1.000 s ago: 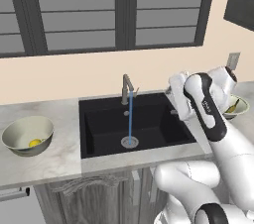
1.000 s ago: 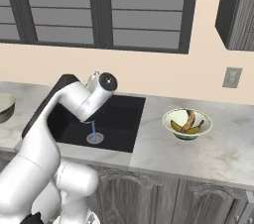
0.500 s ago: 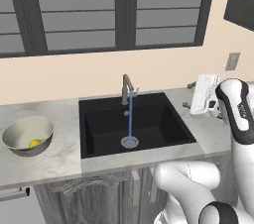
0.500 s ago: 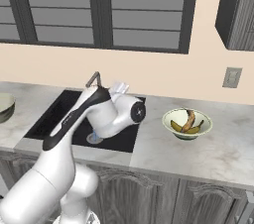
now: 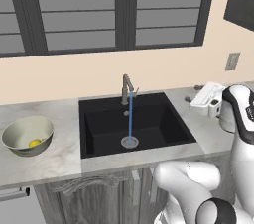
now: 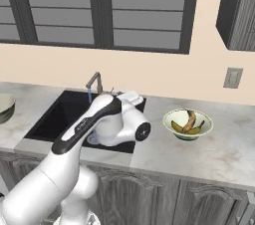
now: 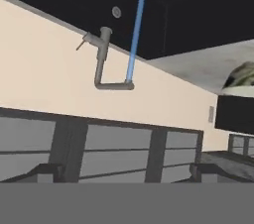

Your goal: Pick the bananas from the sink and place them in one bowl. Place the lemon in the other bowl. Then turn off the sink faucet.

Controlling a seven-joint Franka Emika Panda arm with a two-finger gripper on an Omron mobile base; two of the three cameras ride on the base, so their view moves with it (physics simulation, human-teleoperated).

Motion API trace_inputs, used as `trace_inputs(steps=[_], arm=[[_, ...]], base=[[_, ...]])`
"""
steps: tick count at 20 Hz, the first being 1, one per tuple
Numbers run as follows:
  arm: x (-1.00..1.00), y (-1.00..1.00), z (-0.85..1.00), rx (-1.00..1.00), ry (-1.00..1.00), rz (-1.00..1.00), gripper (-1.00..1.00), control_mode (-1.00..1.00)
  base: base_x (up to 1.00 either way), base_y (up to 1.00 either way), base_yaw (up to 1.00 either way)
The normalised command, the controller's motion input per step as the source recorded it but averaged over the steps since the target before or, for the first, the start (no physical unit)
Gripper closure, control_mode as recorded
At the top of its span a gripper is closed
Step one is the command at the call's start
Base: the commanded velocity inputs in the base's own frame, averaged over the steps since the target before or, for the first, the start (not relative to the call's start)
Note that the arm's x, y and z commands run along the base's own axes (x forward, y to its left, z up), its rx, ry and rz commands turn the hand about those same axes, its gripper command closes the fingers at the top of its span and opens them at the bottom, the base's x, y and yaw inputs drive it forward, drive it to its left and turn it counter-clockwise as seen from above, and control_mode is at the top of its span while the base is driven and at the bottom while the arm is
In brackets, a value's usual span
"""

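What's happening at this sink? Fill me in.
The fruit is sorted: both bananas lie in the pale bowl right of the sink, and the lemon sits in the grey-beige bowl to its left. Water runs from the faucet into the basin. The robot's hand hangs open and empty above the counter right of the sink, and its camera faces the faucet.

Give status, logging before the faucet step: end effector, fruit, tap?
End effector open, empty. Bananas in one bowl, lemon in other bowl. Faucet running; nothing blocking it.
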Motion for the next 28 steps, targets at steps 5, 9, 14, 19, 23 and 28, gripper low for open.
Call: trace_inputs(steps=[5,9,14,19,23,28], arm=[[0.13,0.10,0.00,0.10,0.04,-0.11,-1.00,-1.00],[0.30,0.09,-0.08,0.00,0.00,-0.04,-1.00,-1.00],[0.35,0.03,-0.16,0.00,-0.02,-0.01,-1.00,-1.00],[0.41,0.00,-0.19,0.00,0.00,0.00,-1.00,-1.00],[0.43,0.00,-0.13,0.00,0.00,0.00,-1.00,-1.00],[0.42,0.00,-0.12,0.00,0.00,0.00,-1.00,-1.00]], base=[[0.00,0.00,0.00],[0.00,0.00,0.00],[0.00,0.00,0.00],[0.00,0.00,0.00],[0.00,0.00,0.00],[0.00,0.00,0.00]])
